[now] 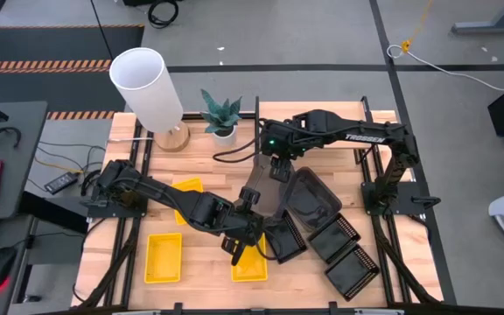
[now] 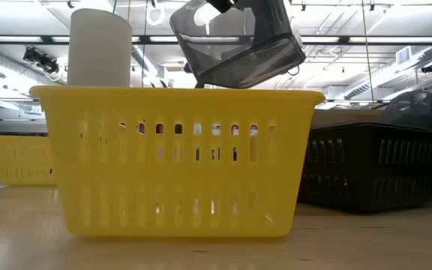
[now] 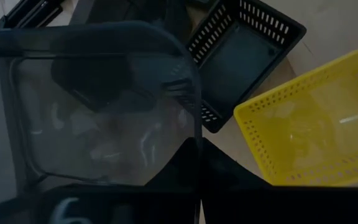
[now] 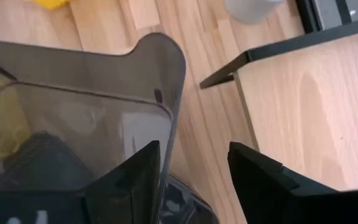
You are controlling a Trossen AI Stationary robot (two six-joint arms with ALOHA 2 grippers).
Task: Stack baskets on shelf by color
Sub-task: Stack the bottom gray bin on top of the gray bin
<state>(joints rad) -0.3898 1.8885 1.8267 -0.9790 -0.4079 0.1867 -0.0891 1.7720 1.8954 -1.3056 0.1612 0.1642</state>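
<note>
A translucent dark grey basket (image 1: 265,188) hangs tilted above the table, high up in the low view (image 2: 238,37). My left gripper (image 1: 247,210) is shut on it at its near end. My right gripper (image 1: 275,171) is open at its far end, with one finger (image 4: 138,171) inside the end wall (image 4: 166,81) and the other (image 4: 257,168) outside. A second grey basket (image 1: 315,197) lies tipped on the table. Three black mesh baskets (image 1: 335,236) lie to the right, and three yellow ones (image 1: 163,258) to the left. The shelf board (image 4: 297,106) shows beside the right gripper. My left gripper (image 3: 197,146) pinches the grey basket's wall at its rim (image 3: 194,93), one finger inside and one outside, coming from the table's left. The basket is lifted clear and tilted. My right gripper straddles the far wall; I cannot tell whether a finger touches it.
A white lamp (image 1: 147,87) and a small potted plant (image 1: 221,114) stand at the table's far left. A yellow basket (image 2: 178,157) fills the near centre of the low view, with a black mesh basket (image 2: 373,165) to its right. Black frame rails (image 1: 383,188) run along the right.
</note>
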